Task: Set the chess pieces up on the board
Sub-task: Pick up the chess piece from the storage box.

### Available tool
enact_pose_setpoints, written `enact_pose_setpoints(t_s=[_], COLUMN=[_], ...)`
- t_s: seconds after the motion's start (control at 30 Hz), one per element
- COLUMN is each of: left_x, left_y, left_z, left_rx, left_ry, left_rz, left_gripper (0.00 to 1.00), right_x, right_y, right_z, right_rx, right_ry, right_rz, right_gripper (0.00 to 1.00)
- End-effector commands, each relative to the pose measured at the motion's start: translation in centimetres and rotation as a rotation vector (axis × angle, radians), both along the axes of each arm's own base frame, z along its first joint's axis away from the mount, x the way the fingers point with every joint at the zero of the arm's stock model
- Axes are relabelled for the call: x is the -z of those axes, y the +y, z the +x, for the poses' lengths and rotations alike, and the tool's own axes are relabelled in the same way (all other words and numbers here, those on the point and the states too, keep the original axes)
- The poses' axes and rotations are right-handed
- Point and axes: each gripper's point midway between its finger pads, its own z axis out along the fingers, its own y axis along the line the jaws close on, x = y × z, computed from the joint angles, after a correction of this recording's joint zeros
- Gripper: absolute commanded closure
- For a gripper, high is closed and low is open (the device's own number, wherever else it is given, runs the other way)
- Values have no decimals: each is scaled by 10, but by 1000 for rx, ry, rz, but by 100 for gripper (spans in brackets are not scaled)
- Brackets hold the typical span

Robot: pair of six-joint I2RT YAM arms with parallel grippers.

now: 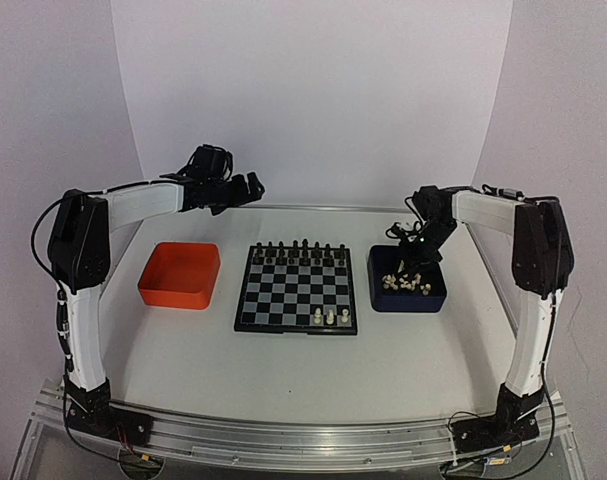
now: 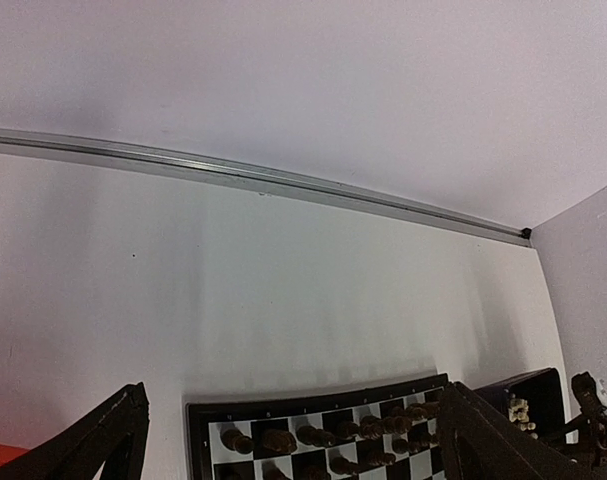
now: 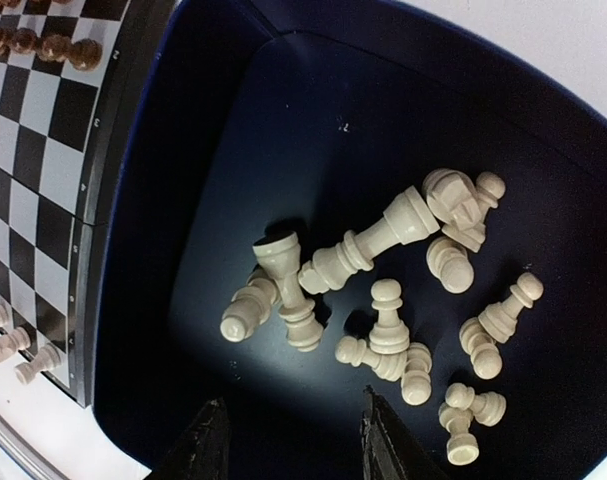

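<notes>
Several cream-white chess pieces lie jumbled in the dark blue tray; one pawn stands upright. My right gripper hangs just above the tray floor, short of the pile, its jaws apart with nothing between them. From above, that gripper dips into the tray right of the board. Three cream pieces stand on the board's near row. My left gripper is open in the air behind the board's far left corner, holding nothing.
Black pieces fill the board's two far rows. An orange tray sits left of the board. A metal rail runs along the table's far edge below the white backdrop. The left wrist view catches the board's far edge.
</notes>
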Motion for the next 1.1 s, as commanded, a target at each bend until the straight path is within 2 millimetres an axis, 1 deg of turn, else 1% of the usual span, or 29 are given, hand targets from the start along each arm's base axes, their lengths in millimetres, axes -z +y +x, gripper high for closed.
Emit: enact_pose_setpoints(t_s=[0.0, 0.2, 0.5, 0.77, 1.07], left_x=[-36, -34, -29, -27, -23], left_y=[3, 3, 2, 4, 5], left_z=[-3, -4, -4, -7, -11], left_rx=[-3, -2, 2, 0, -1], left_ry=[-64, -60, -51, -45, -35], left_rz=[-51, -57, -55, -51, -54], left_gripper=[0, 0, 0, 0, 0], right_x=[6, 16, 20, 26, 32], right_y=[4, 6, 10, 13, 14], right_z=[-1, 5, 15, 13, 12], right_rx=[-63, -77, -89, -89, -104], right_ry=[14, 22, 18, 36, 35], right_rz=[-4, -6, 1, 13, -1], right_gripper=[58, 62, 65, 68, 68])
